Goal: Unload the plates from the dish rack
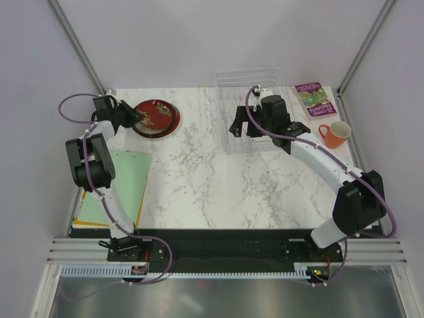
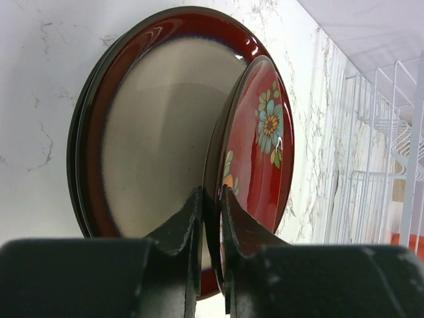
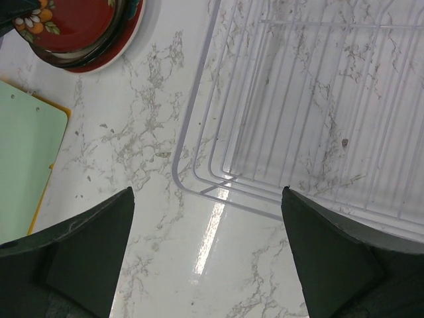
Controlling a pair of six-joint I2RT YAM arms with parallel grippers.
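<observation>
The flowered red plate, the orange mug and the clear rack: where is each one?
flowered red plate (image 2: pixel 265 165), left wrist view, on its red face
orange mug (image 1: pixel 335 139), top external view, on its outer wall
clear rack (image 3: pixel 311 93), right wrist view, on its bare ribbed floor

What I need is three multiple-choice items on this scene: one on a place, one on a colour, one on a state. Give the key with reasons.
1. The red flowered plate is
A. on the green folder
B. against the plate stack, far left of the table
C. beside the arm bases

2. The mug is
A. blue
B. white
C. orange

3. The right pincer is
A. open, holding nothing
B. shut on a plate
C. shut on the mug

Key:
1 B, the left pincer grips its rim against the cream plate.
2 C, plainly orange in the top view.
3 A, its fingers stand wide above the dish rack.
</observation>
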